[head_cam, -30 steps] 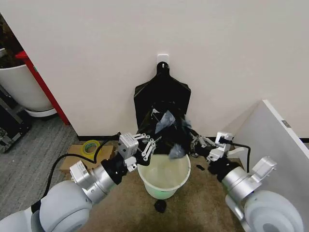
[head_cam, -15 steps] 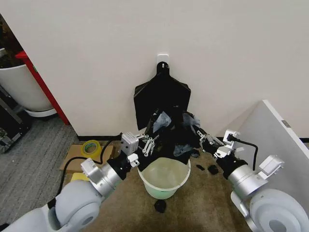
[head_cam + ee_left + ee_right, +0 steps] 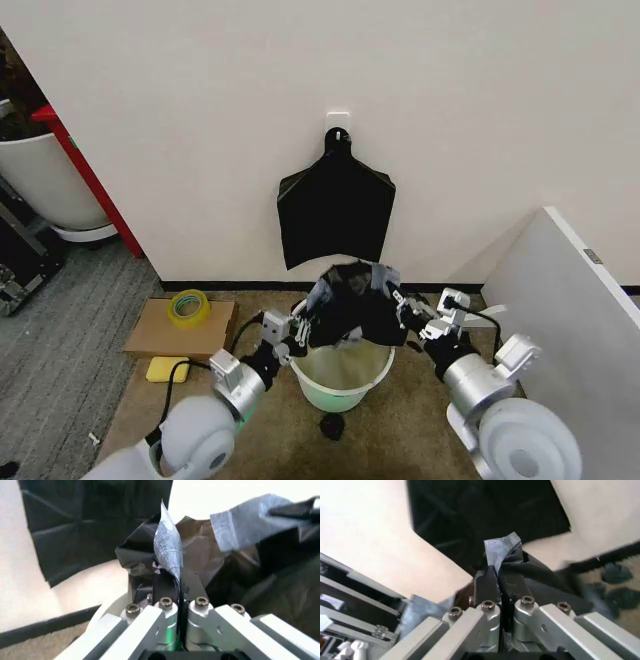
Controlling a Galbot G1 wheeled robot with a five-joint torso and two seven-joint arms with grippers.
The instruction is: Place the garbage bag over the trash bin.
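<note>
Garbage bag [image 3: 352, 305] (both tools pinching it) spread over trash bin [image 3: 340, 385].

The garbage bag [image 3: 352, 305], thin, glossy, crinkled black plastic, hangs stretched between the left gripper [image 3: 303, 322] and the right gripper [image 3: 404, 304], each pinched on an edge of it. It sags over the far rim of the trash bin [image 3: 340, 380], a round cream-white bucket standing upright just below and between both grippers.

Cream wall [image 3: 200, 120], brown carpet [image 3: 400, 440], grey floor [image 3: 50, 330] at left
</note>
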